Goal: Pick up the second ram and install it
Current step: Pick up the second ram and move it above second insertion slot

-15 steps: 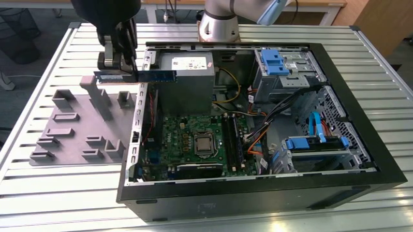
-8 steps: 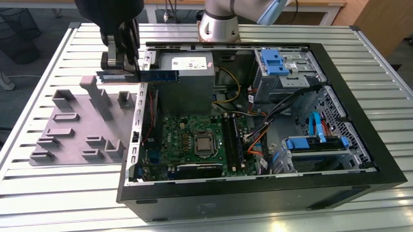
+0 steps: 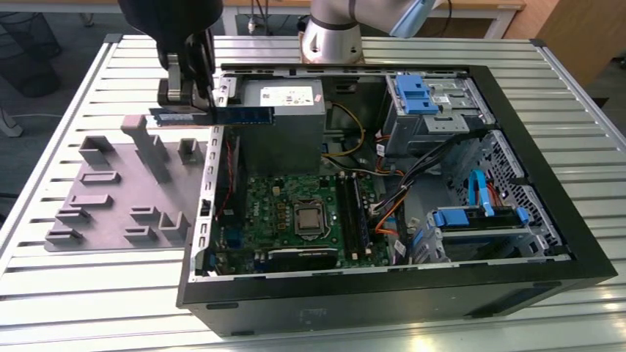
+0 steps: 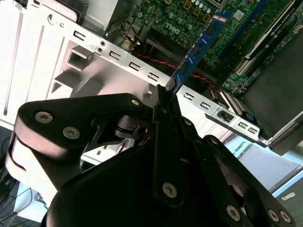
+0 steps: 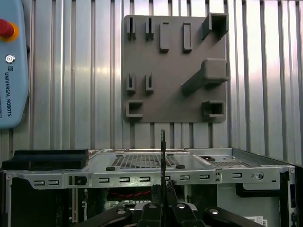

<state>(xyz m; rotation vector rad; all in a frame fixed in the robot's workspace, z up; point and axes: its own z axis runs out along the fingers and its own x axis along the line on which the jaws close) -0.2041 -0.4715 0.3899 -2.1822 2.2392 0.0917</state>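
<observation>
The ram (image 3: 245, 115) is a long, thin blue stick with dark chips and a pale label near one end. It is held up in the air, level and on its long edge. It is gripped nearer the label end by the gripper (image 3: 188, 103), above the case (image 3: 201, 220) wall on the exterior view's left.

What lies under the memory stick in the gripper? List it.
The gripper holds the memory stick above the computer case's metal edge and green circuit board. The gripper's body covers whatever lies directly beneath it.
</observation>
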